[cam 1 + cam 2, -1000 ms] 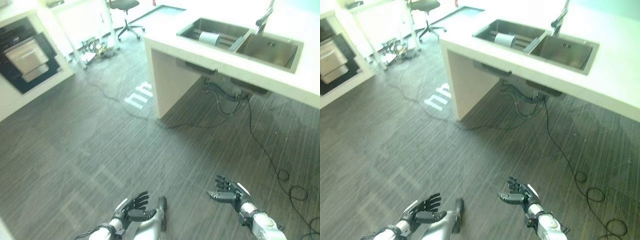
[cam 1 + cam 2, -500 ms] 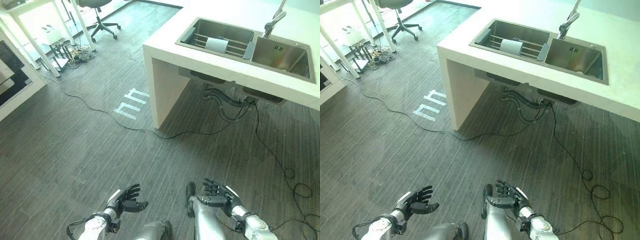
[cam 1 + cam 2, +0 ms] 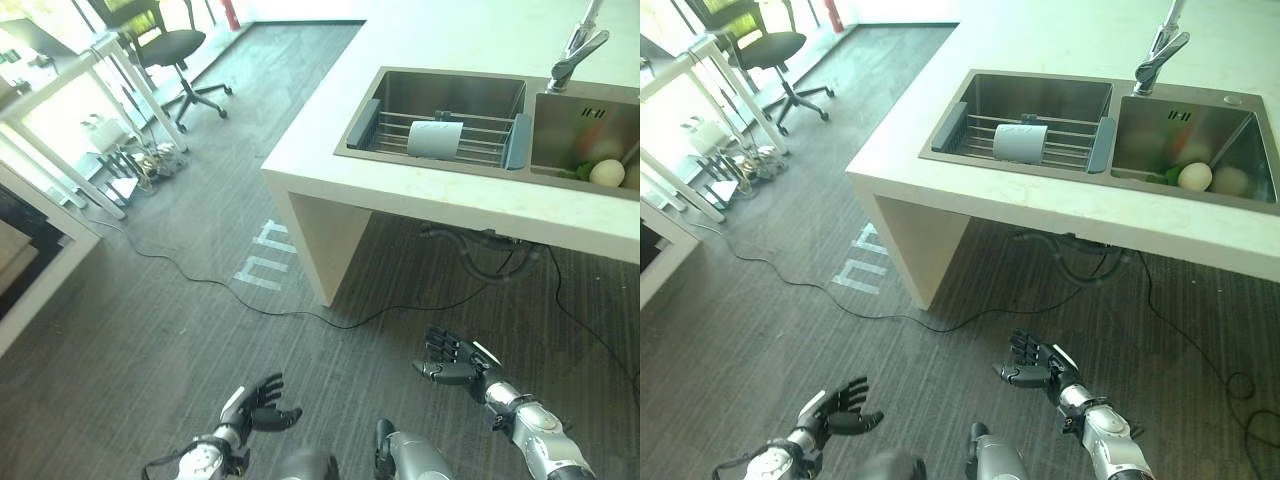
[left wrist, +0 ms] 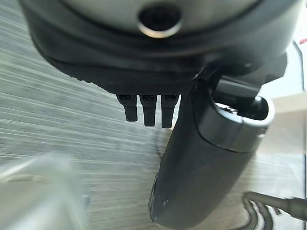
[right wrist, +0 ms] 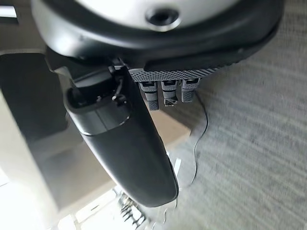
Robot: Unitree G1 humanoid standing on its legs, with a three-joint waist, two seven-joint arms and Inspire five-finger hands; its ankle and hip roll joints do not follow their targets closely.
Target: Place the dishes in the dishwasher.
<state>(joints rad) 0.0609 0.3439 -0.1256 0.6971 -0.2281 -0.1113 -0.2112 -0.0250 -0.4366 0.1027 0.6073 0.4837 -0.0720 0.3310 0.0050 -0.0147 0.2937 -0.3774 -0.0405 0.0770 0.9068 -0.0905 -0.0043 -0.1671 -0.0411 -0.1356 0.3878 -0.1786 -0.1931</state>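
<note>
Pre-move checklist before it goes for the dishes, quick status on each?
1. Left hand free: ok, fingers relaxed, holding nothing.
2. Right hand free: ok, open, above the floor.
3. Dish located: ok, a pale cup lies on its side on the wire rack in the left sink basin.
4. Other items: ok, round pale objects lie in the right basin; what they are, cannot tell.
5. Hands within reach of sink: not ok, both hang low, well short of the counter.
6. Dishwasher located: cannot tell.

Bright daylight from upper left — countertop [image 3: 470, 40] glaring; wrist views blurred close up.
</note>
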